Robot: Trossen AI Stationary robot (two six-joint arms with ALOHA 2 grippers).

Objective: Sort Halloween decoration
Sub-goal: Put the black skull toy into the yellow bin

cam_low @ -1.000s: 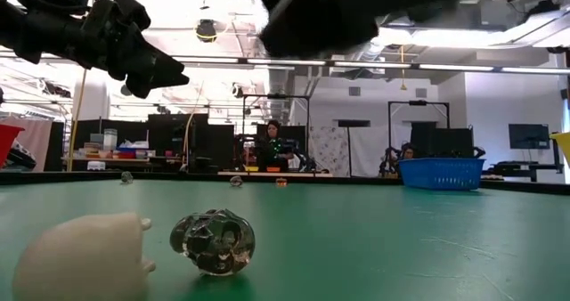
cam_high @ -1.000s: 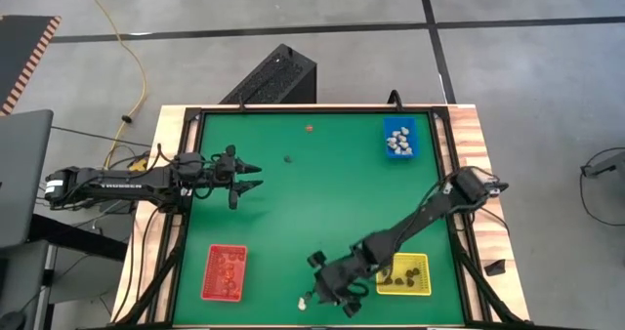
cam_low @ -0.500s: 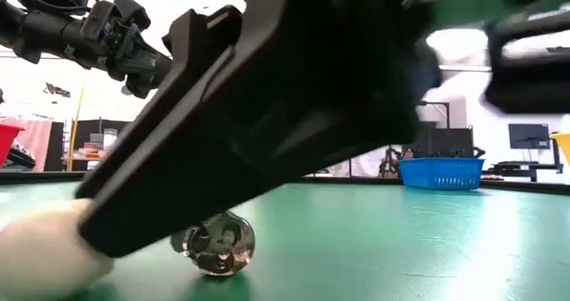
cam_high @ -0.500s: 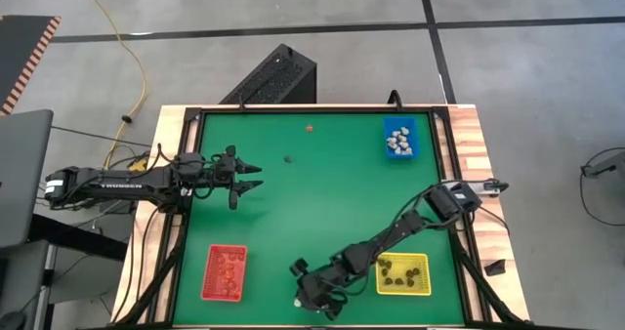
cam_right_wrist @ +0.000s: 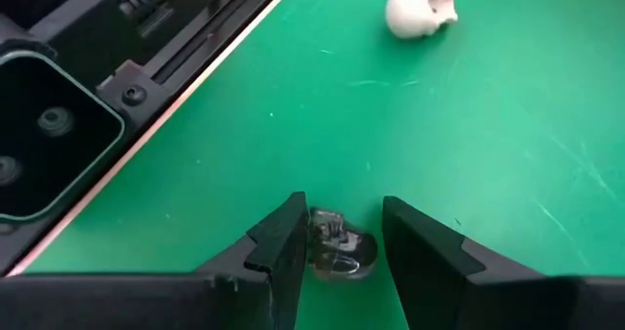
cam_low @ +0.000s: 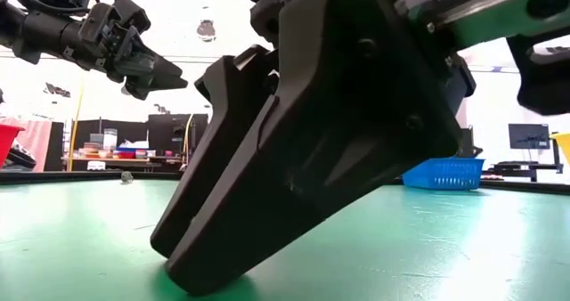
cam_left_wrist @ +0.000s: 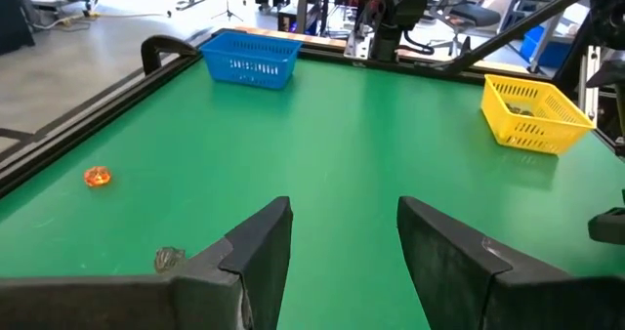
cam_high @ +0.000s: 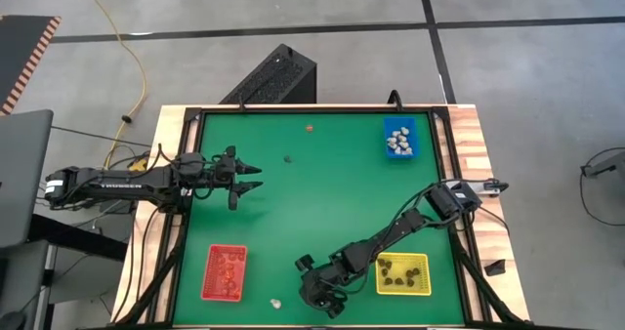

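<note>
Dark, glassy skull trinket (cam_right_wrist: 340, 253) sits on the green table (cam_high: 322, 203) between the right gripper's (cam_right_wrist: 337, 234) parted fingers, not yet clenched. A white skull trinket (cam_right_wrist: 420, 8) lies well ahead of that pincer. The left gripper (cam_high: 252, 177) hovers apart, released, holding nothing.

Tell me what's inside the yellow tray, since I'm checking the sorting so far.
The yellow tray holds several dark brown-black trinkets in the high view. Its mesh wall only partly hides them in the left wrist view, and an exact count isn't possible.
</note>
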